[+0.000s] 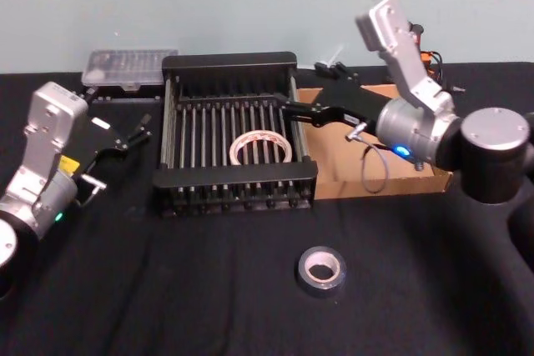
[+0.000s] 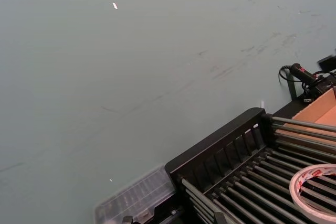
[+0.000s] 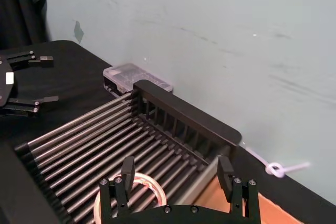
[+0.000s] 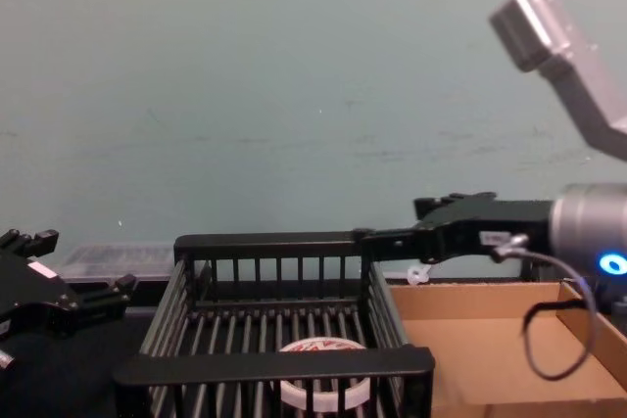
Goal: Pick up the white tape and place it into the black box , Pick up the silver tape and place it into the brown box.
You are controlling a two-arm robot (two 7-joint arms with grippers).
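Inside black box (image 1: 225, 62), white tape (image 1: 260, 148) lay delivered; right gripper (image 1: 294, 109) hovered above box's right rim, jaws wide, empty. Left gripper (image 1: 133, 134) parked, jaws apart. Next: silver tape (image 1: 321, 269), brown box (image 1: 392, 183).

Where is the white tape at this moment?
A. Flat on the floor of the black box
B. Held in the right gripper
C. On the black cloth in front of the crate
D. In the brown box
A. The white tape lies flat on the barred floor of the black box, and the right gripper above the rim holds nothing.
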